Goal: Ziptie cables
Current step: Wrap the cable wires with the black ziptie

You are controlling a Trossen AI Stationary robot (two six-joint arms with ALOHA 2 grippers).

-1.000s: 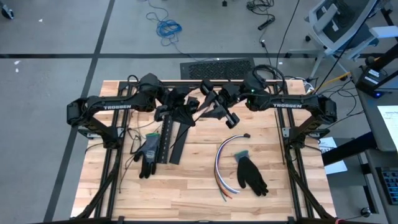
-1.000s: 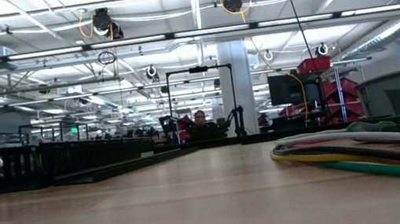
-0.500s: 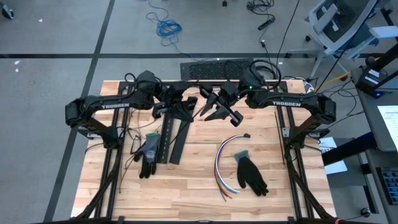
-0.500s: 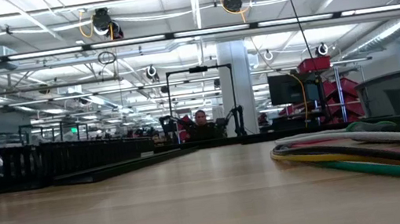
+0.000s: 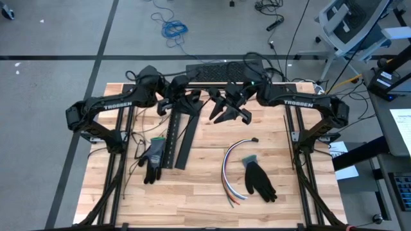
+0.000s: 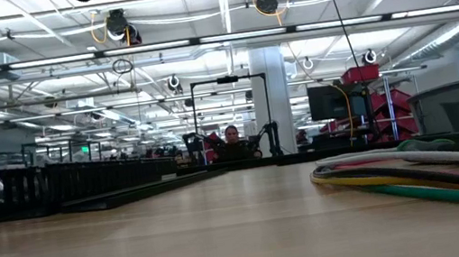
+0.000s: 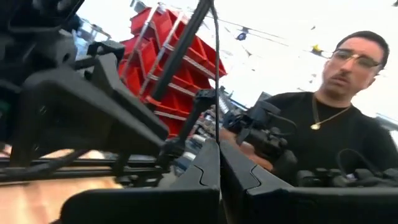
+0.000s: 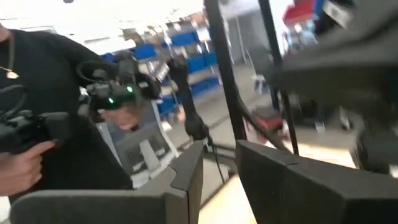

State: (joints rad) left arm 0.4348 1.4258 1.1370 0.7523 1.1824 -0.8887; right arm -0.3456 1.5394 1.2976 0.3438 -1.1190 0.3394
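High view: white TROSSEN lettering on both arms, cables (image 5: pixel 232 168) curved on the table (image 5: pixel 205 192) beside a black glove (image 5: pixel 259 180), left gripper (image 5: pixel 187 106) jaws closed on a thin black zip tie, right gripper (image 5: pixel 226 114) jaws slightly parted, holding nothing; low view: cables (image 6: pixel 419 173) lying at the right.

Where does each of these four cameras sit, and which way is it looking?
High: overhead, straight down on the table; both arms, cables show.
Low: at tabletop height, looking level across; cables on the right, arm parts along the top edge.
Left wrist: past shut left gripper toward a person.
Right wrist: past right gripper, same person.
High and low share the cables.
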